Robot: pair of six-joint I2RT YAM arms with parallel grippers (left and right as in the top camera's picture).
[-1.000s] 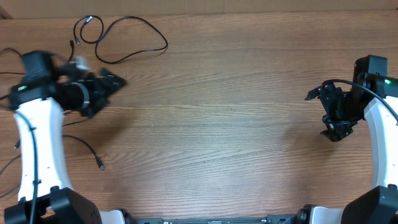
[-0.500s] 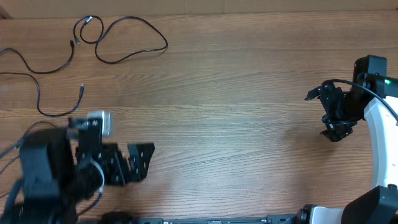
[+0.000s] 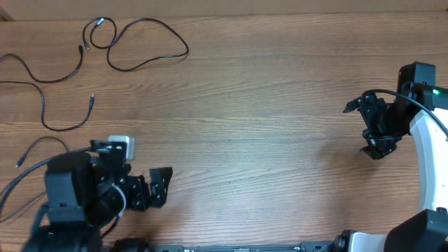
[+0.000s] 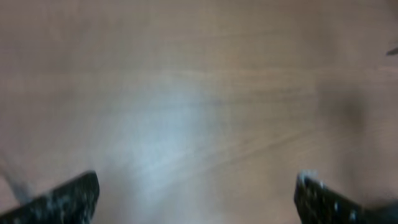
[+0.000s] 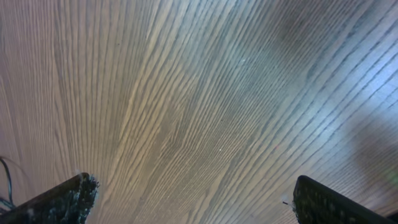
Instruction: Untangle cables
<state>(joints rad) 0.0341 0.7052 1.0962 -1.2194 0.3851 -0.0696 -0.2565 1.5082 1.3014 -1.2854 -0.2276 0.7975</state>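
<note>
Three thin black cables lie apart at the far left of the wooden table. One cable (image 3: 143, 43) makes loops at the back left. A second cable (image 3: 43, 94) curves along the left edge. A third cable (image 3: 35, 148) shows partly beside the left arm. My left gripper (image 3: 159, 187) is open and empty near the front left, over bare wood; its wrist view is blurred and its fingertips (image 4: 196, 196) stand wide apart. My right gripper (image 3: 371, 129) is open and empty at the far right, its fingertips (image 5: 193, 196) wide apart over bare wood.
The wooden table (image 3: 266, 112) fills the view. The left arm's body (image 3: 77, 189) covers the front left corner. The right arm (image 3: 427, 119) stands along the right edge.
My left arm has swung from the back left, by the cables, down to the front left. The second cable now lies uncovered, the third only partly. The right arm has not moved.
</note>
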